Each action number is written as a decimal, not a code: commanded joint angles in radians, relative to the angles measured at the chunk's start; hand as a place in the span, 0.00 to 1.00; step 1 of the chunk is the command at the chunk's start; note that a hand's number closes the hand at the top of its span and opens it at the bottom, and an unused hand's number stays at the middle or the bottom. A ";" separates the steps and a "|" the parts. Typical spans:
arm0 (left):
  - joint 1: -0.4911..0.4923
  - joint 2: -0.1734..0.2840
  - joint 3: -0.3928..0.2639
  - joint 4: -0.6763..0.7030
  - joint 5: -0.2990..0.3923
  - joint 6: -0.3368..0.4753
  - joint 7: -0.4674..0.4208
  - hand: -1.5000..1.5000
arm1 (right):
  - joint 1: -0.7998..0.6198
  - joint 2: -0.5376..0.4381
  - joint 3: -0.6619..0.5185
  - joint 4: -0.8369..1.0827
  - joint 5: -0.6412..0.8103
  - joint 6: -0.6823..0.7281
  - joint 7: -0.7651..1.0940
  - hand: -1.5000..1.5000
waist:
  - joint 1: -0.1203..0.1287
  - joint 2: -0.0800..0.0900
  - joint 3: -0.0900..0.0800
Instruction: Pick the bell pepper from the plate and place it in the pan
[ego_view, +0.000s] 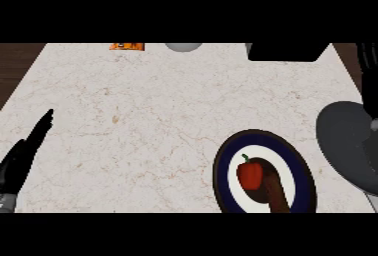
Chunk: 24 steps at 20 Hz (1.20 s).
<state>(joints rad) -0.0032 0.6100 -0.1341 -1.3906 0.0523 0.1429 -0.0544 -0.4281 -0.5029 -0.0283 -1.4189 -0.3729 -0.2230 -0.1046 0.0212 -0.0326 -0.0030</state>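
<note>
Red pepper (249, 175) with green stem lies on the plate (224, 172), stem pointing away, left of the plate's centre. Plate is white with a dark blue rim, lower right on the counter. Grey pan (345, 142) sits just right of it, cut by the edge.

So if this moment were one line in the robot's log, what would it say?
bell pepper: on plate | pan: right of plate | left hand: open, resting at left edge | right hand: partly in view at right edge
</note>
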 joint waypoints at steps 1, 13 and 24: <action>0.000 -0.059 0.039 -0.042 0.050 0.021 0.074 0.50 | 0.043 0.021 0.011 -0.100 0.021 -0.058 0.070 1.00 | -0.023 0.028 0.003; 0.082 -0.417 0.049 0.003 0.291 0.134 0.110 0.50 | 0.526 0.298 0.424 -0.127 0.563 -0.605 -0.079 0.00 | -0.084 0.013 -0.005; 0.075 -0.451 0.002 -0.058 0.257 0.179 0.145 0.50 | 0.782 0.446 0.467 -0.142 1.169 -0.866 0.265 0.00 | -0.036 0.034 -0.006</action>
<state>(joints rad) 0.0798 0.1774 -0.1124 -1.4256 0.3284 0.2897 0.0735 0.2994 -0.0926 0.4607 -1.5400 0.6078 -1.0588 0.0234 -0.0260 -0.0051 -0.0095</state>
